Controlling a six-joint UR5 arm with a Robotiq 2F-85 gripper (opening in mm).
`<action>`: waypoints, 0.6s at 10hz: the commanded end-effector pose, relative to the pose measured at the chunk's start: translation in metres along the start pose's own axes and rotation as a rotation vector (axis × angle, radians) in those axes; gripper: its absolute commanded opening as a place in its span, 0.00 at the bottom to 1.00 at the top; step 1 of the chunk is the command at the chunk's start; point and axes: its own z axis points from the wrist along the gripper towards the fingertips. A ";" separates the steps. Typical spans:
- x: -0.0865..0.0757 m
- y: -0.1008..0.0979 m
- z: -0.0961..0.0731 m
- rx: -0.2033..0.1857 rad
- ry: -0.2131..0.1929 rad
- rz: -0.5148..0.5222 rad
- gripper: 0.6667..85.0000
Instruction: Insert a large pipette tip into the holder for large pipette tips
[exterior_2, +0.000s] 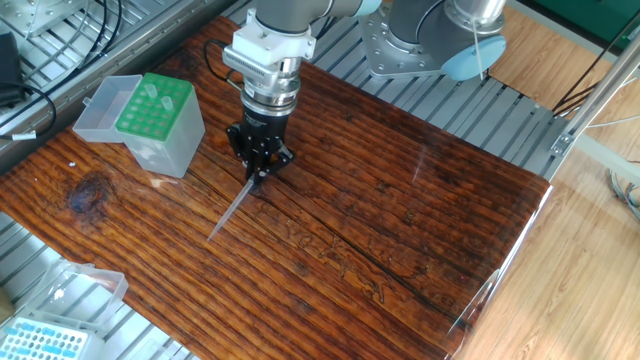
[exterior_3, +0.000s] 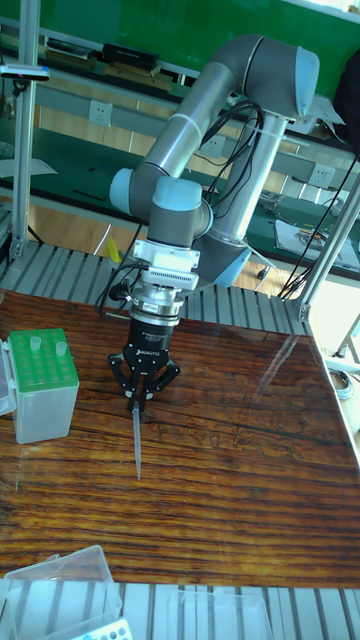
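A dark, glossy wooden table (exterior_2: 400, 230) sits on a slatted metal bench, with a green wall and cluttered shelves behind it in the tall fixed view. On this table the large pipette tip (exterior_2: 232, 212) hangs from its wide end, its point slanting down toward the near left and resting on or just above the wood; I cannot tell which. In the tall fixed view the same tip (exterior_3: 136, 440) points almost straight down. The gripper (exterior_2: 259, 171) has its fingers clenched on the tip's wide upper end, directly below the arm's wrist (exterior_2: 265, 60).

The holder for large pipette tips (exterior_2: 160, 125) stands to the left of the gripper, well apart from the tip, its lid swung open to the far left. Its green rack already carries two tips near the far edge, with most holes free. A smaller box with a light blue rack (exterior_2: 45, 340) sits at the near left corner.

By my judgement the pick-up is done. What is left is carrying the tip across to the holder, turning it upright over a free hole, lowering it in and letting go.
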 end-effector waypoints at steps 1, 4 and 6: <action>-0.001 -0.002 -0.003 0.004 -0.001 0.025 0.08; -0.004 -0.005 -0.018 0.024 0.040 0.018 0.00; -0.010 -0.003 -0.031 0.009 0.057 0.017 0.00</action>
